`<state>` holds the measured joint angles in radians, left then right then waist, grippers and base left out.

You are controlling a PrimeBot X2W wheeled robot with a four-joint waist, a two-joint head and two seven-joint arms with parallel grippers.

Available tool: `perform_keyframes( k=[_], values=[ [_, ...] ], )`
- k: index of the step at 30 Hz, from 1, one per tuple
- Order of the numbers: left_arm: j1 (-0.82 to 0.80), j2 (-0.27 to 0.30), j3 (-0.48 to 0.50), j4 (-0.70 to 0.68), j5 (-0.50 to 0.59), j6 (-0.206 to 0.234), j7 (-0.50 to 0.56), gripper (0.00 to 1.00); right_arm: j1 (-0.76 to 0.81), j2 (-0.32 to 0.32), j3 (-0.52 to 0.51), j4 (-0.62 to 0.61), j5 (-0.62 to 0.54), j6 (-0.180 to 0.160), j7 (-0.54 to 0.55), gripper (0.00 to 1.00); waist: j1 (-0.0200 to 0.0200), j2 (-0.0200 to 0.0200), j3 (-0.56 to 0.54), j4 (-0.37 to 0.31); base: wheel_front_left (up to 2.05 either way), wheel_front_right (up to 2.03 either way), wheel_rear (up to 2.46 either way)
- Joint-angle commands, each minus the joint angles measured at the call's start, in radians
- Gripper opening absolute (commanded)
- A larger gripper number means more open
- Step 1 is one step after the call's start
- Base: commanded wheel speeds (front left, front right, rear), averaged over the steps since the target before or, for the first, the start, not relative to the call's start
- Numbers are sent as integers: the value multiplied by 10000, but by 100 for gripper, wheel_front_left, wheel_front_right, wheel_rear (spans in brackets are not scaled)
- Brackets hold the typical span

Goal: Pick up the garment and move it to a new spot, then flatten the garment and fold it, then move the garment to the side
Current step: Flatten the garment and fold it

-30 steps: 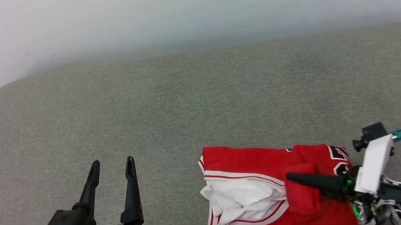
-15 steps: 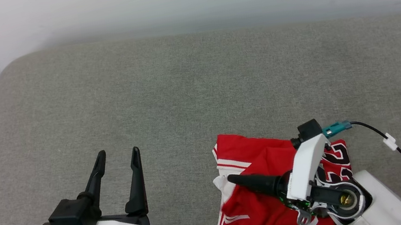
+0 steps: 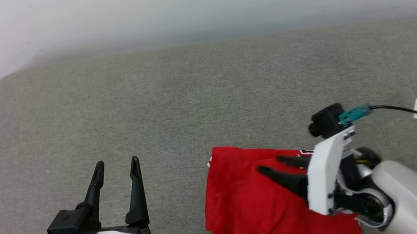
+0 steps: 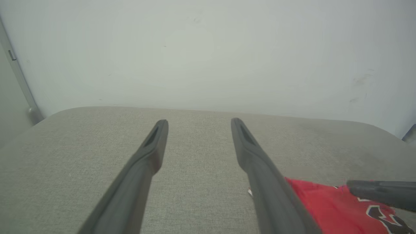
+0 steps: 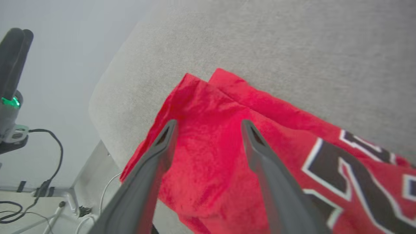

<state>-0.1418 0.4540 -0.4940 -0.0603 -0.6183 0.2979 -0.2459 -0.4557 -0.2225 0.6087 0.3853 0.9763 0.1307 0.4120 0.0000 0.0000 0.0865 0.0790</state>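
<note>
1. The garment (image 3: 258, 206) is laid folded, near right on the grey cushion (image 3: 204, 92); its black number cannot be read.
2. The right gripper (image 3: 269, 164) is held spread over it.
3. The left gripper (image 3: 117, 161) is spread, near left.

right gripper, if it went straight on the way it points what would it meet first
Most likely the garment: the right gripper, jaws open, points at its red folded top layer. How far the tips are above the cloth is unclear.
</note>
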Motion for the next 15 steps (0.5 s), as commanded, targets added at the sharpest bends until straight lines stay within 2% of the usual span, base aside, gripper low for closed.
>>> perform_keyframes(
  k=[1,4,8,10,15],
  values=[
    [143,17,46,8,13,68,-51,100,-67,-411,-20,-69,-781,0,-496,100,0,0,-120,-153,0,0,0],
    [236,54,115,-23,19,120,-79,100,237,-915,-501,2,-2127,-2,-1236,100,0,0,-201,-328,0,0,0],
    [384,61,221,14,41,186,-110,100,850,-1171,-1938,-42,-3755,-2,-2088,100,0,0,-295,-533,0,0,0],
    [516,62,330,71,54,204,-129,100,1522,-1014,-3282,-413,-4841,-2,-2616,100,0,0,-352,-685,0,0,0],
    [787,26,528,144,14,204,-159,100,2673,-378,-5096,-1855,-6197,-2,-3501,100,0,0,-526,-887,0,0,0]
  ],
)
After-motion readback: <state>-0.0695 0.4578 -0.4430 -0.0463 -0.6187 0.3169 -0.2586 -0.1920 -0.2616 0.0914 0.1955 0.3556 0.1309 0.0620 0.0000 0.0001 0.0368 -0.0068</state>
